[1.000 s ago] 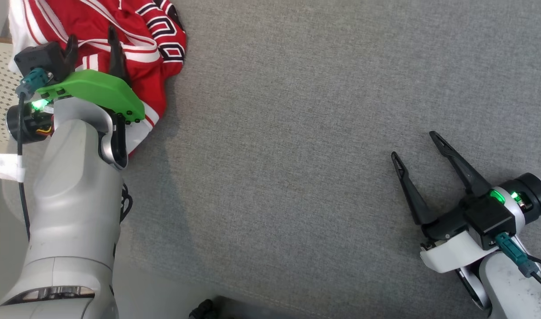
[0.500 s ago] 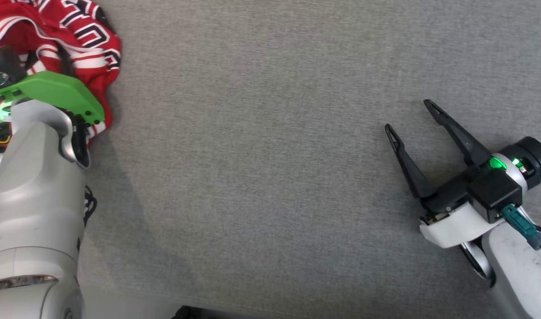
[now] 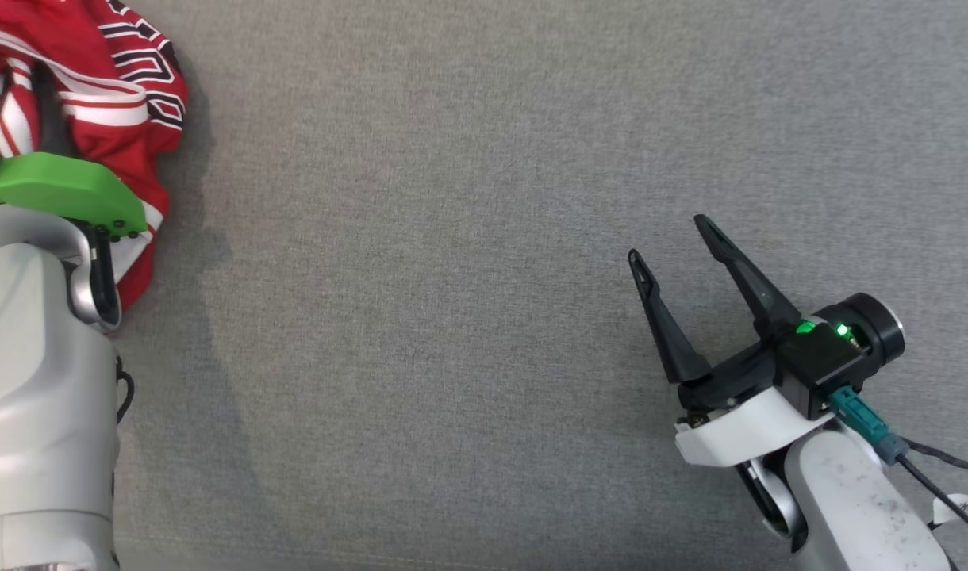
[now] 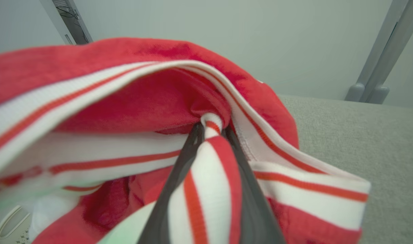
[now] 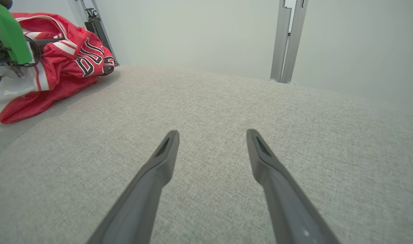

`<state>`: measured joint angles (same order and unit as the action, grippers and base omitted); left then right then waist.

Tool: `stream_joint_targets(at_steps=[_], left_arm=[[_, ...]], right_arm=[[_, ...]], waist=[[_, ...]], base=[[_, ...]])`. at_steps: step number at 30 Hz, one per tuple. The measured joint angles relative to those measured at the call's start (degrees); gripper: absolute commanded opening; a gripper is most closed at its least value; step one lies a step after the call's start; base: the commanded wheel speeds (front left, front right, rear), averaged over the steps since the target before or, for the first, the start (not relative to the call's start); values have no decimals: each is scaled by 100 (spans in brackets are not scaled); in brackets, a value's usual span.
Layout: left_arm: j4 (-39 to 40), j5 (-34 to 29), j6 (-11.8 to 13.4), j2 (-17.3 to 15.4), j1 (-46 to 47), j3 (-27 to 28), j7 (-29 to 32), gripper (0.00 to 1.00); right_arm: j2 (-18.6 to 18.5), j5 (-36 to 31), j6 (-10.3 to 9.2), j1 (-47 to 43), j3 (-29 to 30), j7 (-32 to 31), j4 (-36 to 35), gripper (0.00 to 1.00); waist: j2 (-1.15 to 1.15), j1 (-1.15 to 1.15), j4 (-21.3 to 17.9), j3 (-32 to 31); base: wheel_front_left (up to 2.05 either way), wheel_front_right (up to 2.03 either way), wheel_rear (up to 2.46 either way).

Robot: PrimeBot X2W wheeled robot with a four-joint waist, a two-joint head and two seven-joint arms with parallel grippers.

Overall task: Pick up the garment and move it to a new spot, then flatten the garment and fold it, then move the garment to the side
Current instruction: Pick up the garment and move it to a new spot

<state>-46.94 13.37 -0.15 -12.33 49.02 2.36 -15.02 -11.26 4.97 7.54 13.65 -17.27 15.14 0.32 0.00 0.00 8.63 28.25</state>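
garment (image 3: 131, 87), a red jersey with white stripes and black-edged lettering, lies bunched at the far left edge of the grey worktop (image 3: 468, 262). left claw (image 4: 211, 130) pinched tight on a white-and-red striped fold of the garment, the cloth squeezed between its dark fingers (image 4: 179, 169) and draped around them, with the green wrist cover (image 3: 63, 189) just on the near side of the heap. right claw (image 3: 666, 238) spread wide, holding nothing, low over bare worktop and well apart from the garment.
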Motion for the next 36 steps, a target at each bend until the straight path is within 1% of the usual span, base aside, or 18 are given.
stream_joint_targets(at_steps=[3,8,13,17,21,24,28,32,36], left_arm=[[599,-85,-8,-109,-222,-12,0,0],[1419,-321,-94,-267,-441,-231,102,0],[2568,-392,-193,-339,-490,-461,642,0],[3517,-347,-290,-287,-601,-650,1163,0],[4166,-346,-364,-233,-673,-949,1638,0],[4367,-391,-390,-81,-687,-1230,1818,0],[4299,-415,-422,167,-699,-1593,1884,0],[3822,-435,-498,444,-704,-2025,1824,0],[3083,-399,-590,648,-709,-2402,1642,0]], right_arm=[[168,38,0,-86,4,0,37,100],[388,130,0,-222,70,0,100,100],[511,149,0,-271,88,0,105,100],[605,158,0,-267,171,0,43,100],[708,213,0,-264,300,0,-14,100],[757,254,0,-262,356,0,-54,100],[810,307,0,-240,428,0,-94,100],[825,383,0,-183,442,0,-133,100],[826,568,0,-114,432,0,-194,100]], waist=[[0,0,-75,-232],[0,0,-236,-619],[0,0,-512,-939],[0,0,-832,-1079],[0,0,-1205,-1146],[0,0,-1488,-1154],[0,0,-1844,-1113],[0,0,-2186,-997],[0,0,-2445,-789]], base=[[0,0,0],[0,0,0],[0,0,0],[0,0,0],[0,0,0],[0,0,0],[0,0,0],[0,0,0],[0,0,0]])
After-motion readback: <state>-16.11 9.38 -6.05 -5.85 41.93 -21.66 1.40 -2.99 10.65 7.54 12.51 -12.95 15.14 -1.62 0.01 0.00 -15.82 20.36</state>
